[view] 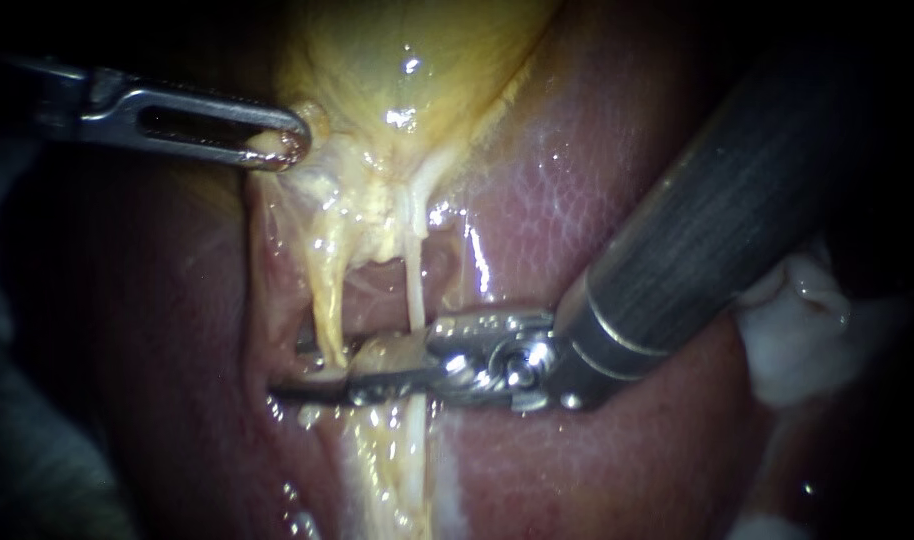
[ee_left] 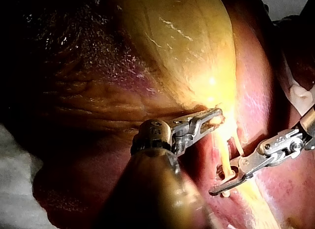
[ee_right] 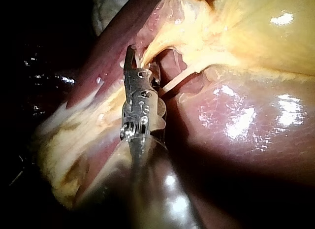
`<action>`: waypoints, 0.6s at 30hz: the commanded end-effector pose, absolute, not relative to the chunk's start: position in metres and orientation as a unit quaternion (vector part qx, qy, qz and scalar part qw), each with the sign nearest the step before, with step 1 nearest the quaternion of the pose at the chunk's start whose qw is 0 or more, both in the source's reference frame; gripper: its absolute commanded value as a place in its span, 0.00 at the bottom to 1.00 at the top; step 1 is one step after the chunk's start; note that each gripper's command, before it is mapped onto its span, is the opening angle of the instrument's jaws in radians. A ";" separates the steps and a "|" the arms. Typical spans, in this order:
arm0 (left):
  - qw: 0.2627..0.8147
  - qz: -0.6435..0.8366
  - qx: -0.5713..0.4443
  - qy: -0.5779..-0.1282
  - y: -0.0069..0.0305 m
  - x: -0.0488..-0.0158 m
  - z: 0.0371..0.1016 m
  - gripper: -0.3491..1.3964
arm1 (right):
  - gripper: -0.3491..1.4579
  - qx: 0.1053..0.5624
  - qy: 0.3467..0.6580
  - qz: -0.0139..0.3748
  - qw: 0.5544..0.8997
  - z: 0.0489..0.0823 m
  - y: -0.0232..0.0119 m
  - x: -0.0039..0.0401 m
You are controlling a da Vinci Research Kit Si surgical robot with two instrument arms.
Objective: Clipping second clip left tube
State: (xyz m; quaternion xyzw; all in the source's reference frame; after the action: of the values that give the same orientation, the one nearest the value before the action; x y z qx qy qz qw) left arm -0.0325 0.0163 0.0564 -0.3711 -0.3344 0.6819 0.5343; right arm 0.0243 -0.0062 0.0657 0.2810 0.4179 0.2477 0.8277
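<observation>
The right instrument [view: 287,370] has its jaws a narrow gap apart, pointing toward 9 o'clock in the endoscope view. The left tube [view: 322,300] drops from 12 o'clock into that gap, with one jaw above and one below the crossing. I cannot tell whether both jaws press on it. The left wrist view shows the same: the right instrument [ee_left: 221,187] straddles the pale strand, and its jaws are not closed flat.

The thin right tube [view: 415,280] lies just at 3 o'clock of the left tube. It passes the base of the jaws near the hinge, outside the gap. In the right wrist view this tube [ee_right: 172,81] runs close beside the right instrument [ee_right: 130,59].

The left instrument [view: 282,145], at 11 o'clock from the tubes, has its jaws closed on a fold at the neck of the gallbladder [view: 397,60]. A bit of tissue shows in the slot. In its own view the left instrument [ee_left: 214,118] grips the same yellow fold.

The liver [view: 597,220] lies behind the tubes. The dark shaft of the right instrument crosses it from 2 o'clock and hides part of it. Gauze [view: 797,340] lies at 3 o'clock, beyond the shaft.
</observation>
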 end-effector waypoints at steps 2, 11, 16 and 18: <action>0.534 0.682 -0.371 -0.334 0.0163 -0.0325 0.0564 0.00 | 0.29 0.281 0.420 0.248 0.826 0.0657 -0.0062 0.0243; 0.534 0.682 -0.371 -0.335 0.0164 -0.0323 0.0564 0.00 | 0.46 0.280 0.440 0.252 0.815 0.0659 -0.0057 0.0243; 0.534 0.682 -0.371 -0.335 0.0164 -0.0322 0.0564 0.00 | 0.47 0.283 0.441 0.251 0.814 0.0657 -0.0050 0.0232; 0.534 0.682 -0.371 -0.335 0.0164 -0.0322 0.0564 0.00 | 0.47 0.285 0.442 0.251 0.813 0.0653 -0.0045 0.0225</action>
State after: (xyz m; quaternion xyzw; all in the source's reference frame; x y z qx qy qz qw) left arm -0.0321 0.0164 0.0564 -0.3709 -0.3353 0.6820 0.5337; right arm 0.0221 -0.0041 0.0650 0.2870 0.4417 0.2504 0.8123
